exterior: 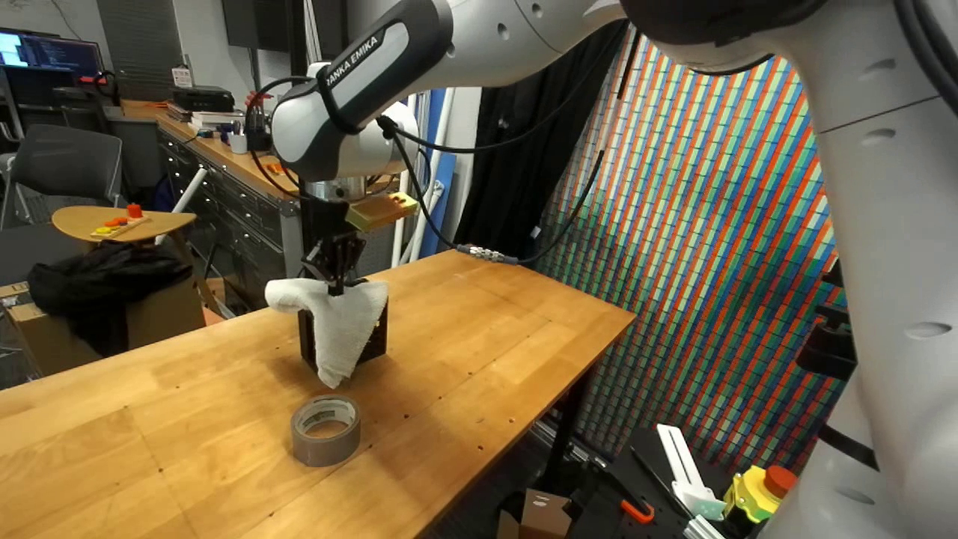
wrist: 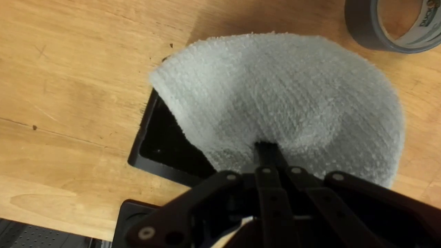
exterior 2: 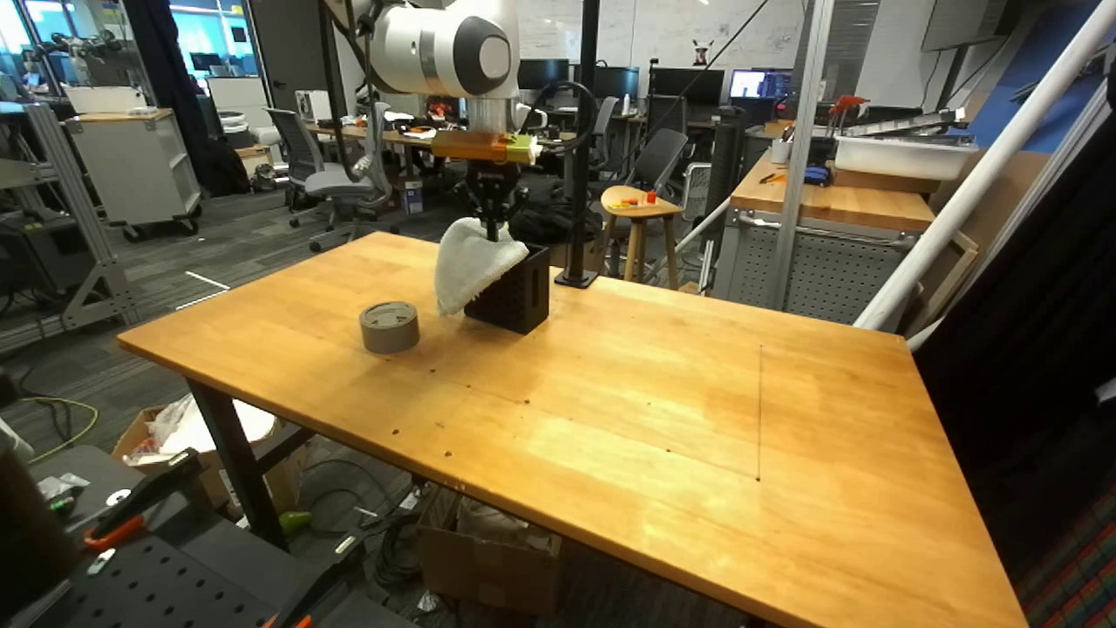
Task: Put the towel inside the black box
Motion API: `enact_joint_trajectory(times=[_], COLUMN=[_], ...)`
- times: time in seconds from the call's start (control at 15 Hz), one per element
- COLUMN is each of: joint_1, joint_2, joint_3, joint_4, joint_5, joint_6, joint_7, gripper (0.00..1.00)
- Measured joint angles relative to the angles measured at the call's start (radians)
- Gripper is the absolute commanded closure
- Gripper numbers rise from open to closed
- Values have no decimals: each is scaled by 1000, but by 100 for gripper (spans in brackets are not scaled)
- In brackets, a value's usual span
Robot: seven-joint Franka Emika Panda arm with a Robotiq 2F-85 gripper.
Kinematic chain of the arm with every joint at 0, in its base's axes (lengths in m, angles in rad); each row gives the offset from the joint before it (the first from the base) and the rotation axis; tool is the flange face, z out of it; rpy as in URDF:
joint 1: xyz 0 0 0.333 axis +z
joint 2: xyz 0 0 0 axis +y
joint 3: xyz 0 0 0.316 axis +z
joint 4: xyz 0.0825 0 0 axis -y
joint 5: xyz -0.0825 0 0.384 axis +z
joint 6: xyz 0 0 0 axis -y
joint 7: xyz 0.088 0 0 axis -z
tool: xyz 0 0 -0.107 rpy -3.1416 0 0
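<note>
The white towel (exterior: 348, 329) drapes over one side of the open black box (exterior: 380, 329), with part of it hanging outside down toward the table. Both also show in an exterior view, the towel (exterior 2: 471, 270) in front of the box (exterior 2: 527, 292). My gripper (exterior: 336, 290) is above the box with its fingers together, shut on the middle of the towel. In the wrist view the fingertips (wrist: 267, 146) press into the towel (wrist: 293, 86), which covers much of the box (wrist: 165, 137). A dark corner of the box opening shows. I cannot tell whether the towel's lower tip touches the table.
A grey roll of tape (exterior: 325, 449) lies on the wooden table (exterior: 187, 419) near the towel; it also shows in the wrist view (wrist: 365, 29). A black post with a base plate (exterior 2: 575, 278) stands at the table edge beside the box.
</note>
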Motion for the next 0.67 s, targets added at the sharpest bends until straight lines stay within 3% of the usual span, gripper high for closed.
enact_joint_trajectory(times=[0.67], joint_1=[-53], joint_2=[148], joint_3=[55], joint_4=[35], joint_5=[102], joint_6=[53], joint_7=[-60], gripper=[97])
